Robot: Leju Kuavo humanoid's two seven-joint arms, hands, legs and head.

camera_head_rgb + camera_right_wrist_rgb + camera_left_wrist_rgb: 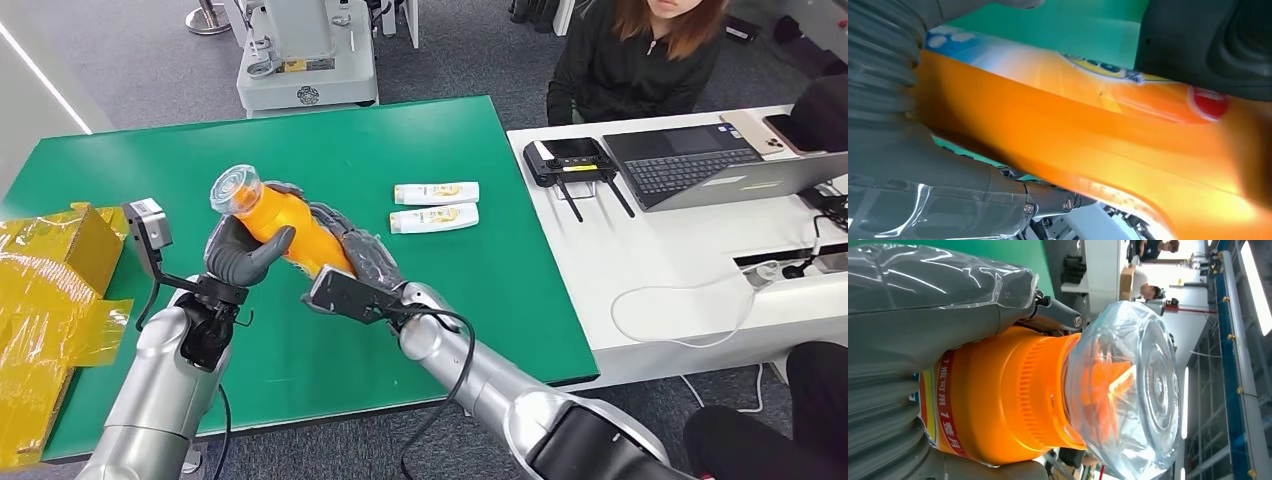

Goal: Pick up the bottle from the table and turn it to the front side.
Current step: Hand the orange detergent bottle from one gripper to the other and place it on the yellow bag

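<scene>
orange bottle (285, 226) is up off the green desk (420, 290), left hand (243, 252) gripping near the clear cap (234, 188), right hand (360, 262) holding the base; roll it slowly, one hand regripping at a time.

Grey carpet floor (150, 60); green table (420, 130); white desk (680, 250) beside it; white machine (305, 50) behind.
</scene>
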